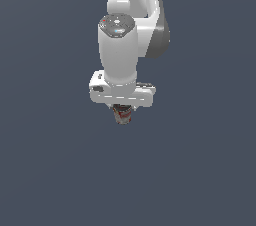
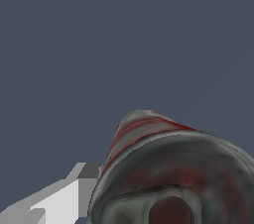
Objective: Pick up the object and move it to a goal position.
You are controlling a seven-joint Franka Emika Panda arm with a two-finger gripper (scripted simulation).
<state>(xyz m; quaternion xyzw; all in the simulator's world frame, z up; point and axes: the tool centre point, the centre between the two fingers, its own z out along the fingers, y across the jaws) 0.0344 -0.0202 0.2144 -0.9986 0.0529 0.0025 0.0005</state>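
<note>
In the exterior view the object [image 1: 122, 114], a small can with a red, white and grey label, hangs straight under the white hand of the arm. My gripper [image 1: 122, 116] is shut on it, and the finger tips show on either side of the can's top there. The wrist view is taken up by the object [image 2: 168, 168] from very close, showing its dark top and red-striped side. One light grey finger [image 2: 59, 203] lies against the can's side. The other finger is hidden.
A flat, uniform dark blue-grey surface [image 1: 200, 170] fills both views. The white arm [image 1: 132, 20] rises above the hand to the upper edge of the exterior view. No other object or goal marker shows.
</note>
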